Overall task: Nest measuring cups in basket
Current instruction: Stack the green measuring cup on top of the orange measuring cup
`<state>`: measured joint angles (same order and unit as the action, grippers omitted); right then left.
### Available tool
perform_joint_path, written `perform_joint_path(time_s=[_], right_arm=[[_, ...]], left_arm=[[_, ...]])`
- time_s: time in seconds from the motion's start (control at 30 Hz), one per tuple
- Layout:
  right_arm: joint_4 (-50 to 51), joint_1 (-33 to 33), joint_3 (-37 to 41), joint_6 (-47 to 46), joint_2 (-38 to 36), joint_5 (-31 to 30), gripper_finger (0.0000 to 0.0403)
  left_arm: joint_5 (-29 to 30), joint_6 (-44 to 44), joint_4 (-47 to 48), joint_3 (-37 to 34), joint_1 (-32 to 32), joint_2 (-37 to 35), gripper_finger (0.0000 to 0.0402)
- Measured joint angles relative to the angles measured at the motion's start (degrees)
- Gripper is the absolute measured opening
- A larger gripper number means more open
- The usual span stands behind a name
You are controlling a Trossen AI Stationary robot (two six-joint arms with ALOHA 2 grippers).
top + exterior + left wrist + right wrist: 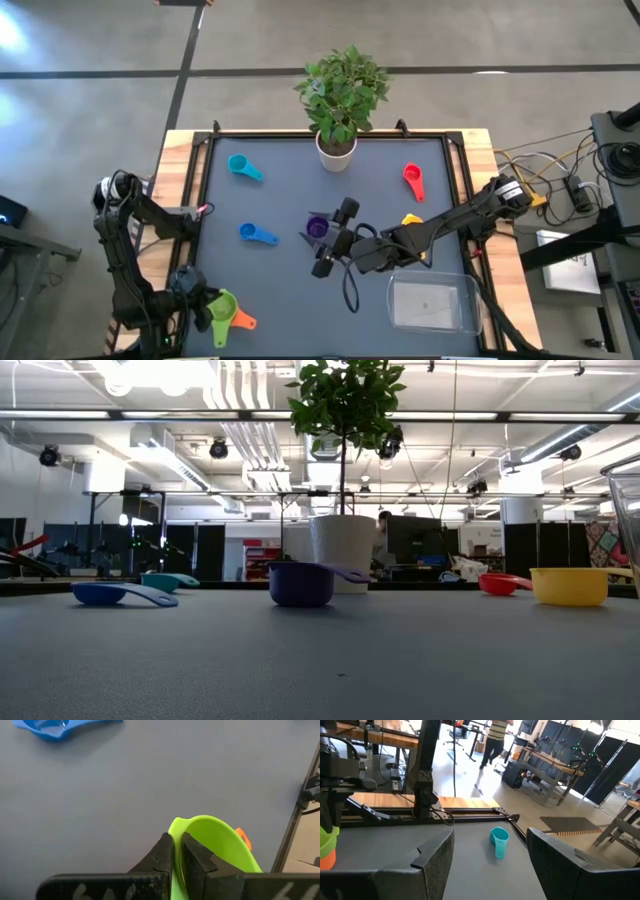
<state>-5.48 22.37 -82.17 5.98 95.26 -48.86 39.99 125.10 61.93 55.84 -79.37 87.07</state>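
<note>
Your right pincer [322,250] hangs wide apart beside the purple cup [317,228], holding nothing. Your left pincer [205,312] is pinched tight on the green cup [223,305], just by the orange cup [243,320]. The basket [432,305] sits at the desk's [290,190] near right corner.

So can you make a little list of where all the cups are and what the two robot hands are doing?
left gripper: near-left table corner, jaws shut on the green cup rim
orange cup: beside the green cup
right gripper: mid-table by the purple cup, jaws open, holding nothing
blue cup: left of the purple cup
teal cup: far-left area
red cup: far-right area
yellow cup: right side, partly under the right arm
basket: near-right, no cups inside
plant: far edge, middle
</note>
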Motion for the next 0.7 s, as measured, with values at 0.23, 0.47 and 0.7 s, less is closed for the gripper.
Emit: perform_joint_path(time_s=[0.23, 0.47, 0.7], right_arm=[[0.0, 0.0, 0.0, 0.0, 0.0, 0.0, 0.0238], [-0.08, 0.0, 0.0, -0.6, 0.0, 2.12, 0.0238], [-1.27, 0.0, -0.02, 0.04, 0.0, 2.55, 0.0238]], left_arm=[[-0.02, -0.05, -7.26, -3.83, 0.0, 0.0, 0.0014], [-0.02, -1.58, -8.28, -4.09, 0.0, 0.0, 0.002], [-0.46, -3.08, -7.71, -3.48, 0.0, 0.15, 0.0073]])
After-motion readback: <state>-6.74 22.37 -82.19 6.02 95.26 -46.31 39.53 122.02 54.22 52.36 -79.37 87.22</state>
